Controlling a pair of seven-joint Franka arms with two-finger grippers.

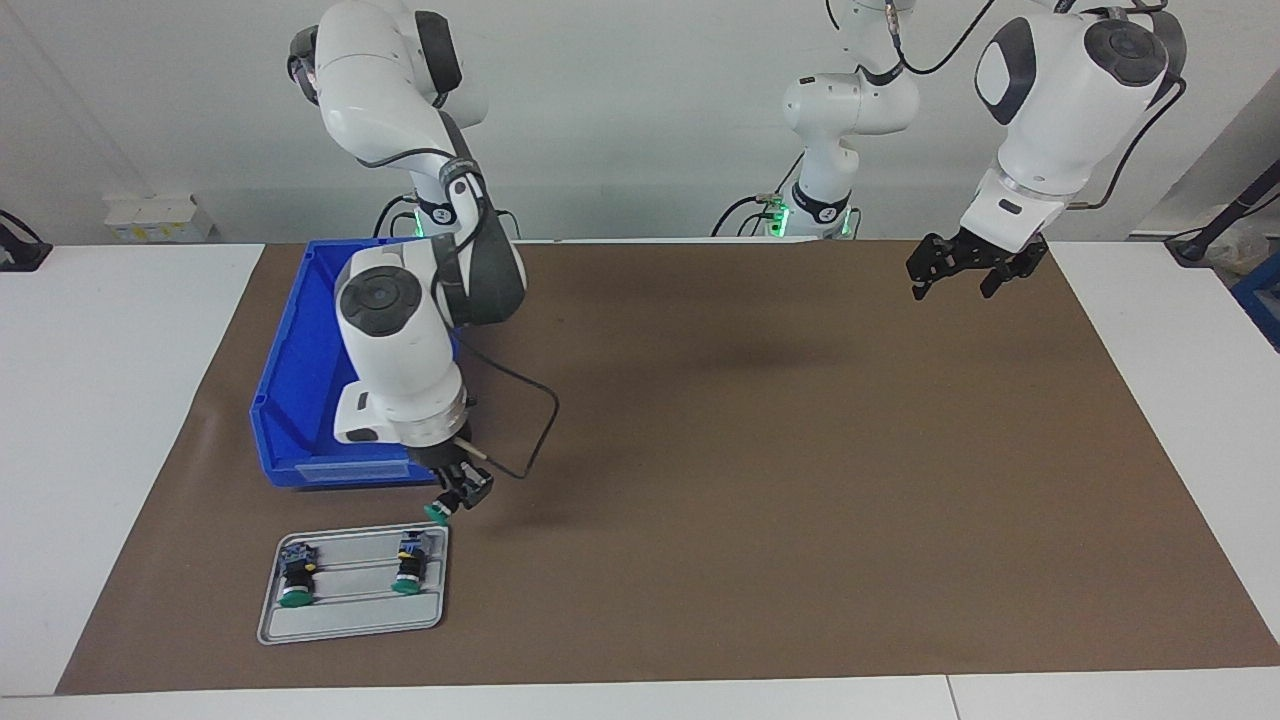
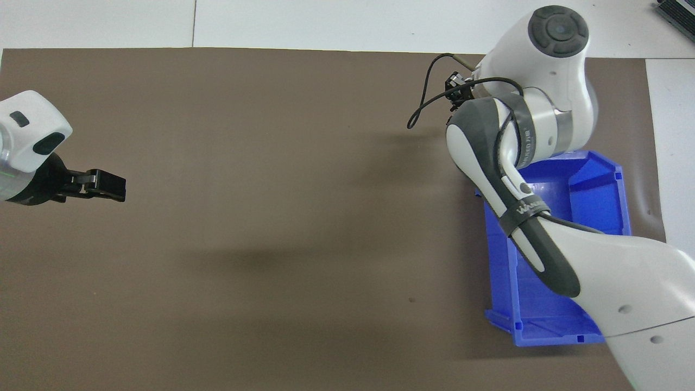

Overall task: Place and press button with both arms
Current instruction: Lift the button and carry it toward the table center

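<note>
We see the right gripper raised in the air over the brown mat, just above the corner of the grey tray that lies nearest the blue bin, and its fingers are pinched on a button, whose green cap pokes out below the fingertips. In the overhead view this gripper is mostly hidden under its own white wrist, and the tray cannot be seen there at all. Two more buttons rest on the tray, one toward the right arm's end of the table and one at the tray's edge toward the table's middle, well apart from each other, both lying with their green caps pointing away from the robots. The bin sits on the mat nearer to the robots than the tray, with the right arm reaching out above it. The left gripper hangs with its fingers spread wide and nothing between them, over the mat toward the left arm's end of the table, where that arm waits; from overhead it shows as a black claw jutting from the white wrist.
</note>
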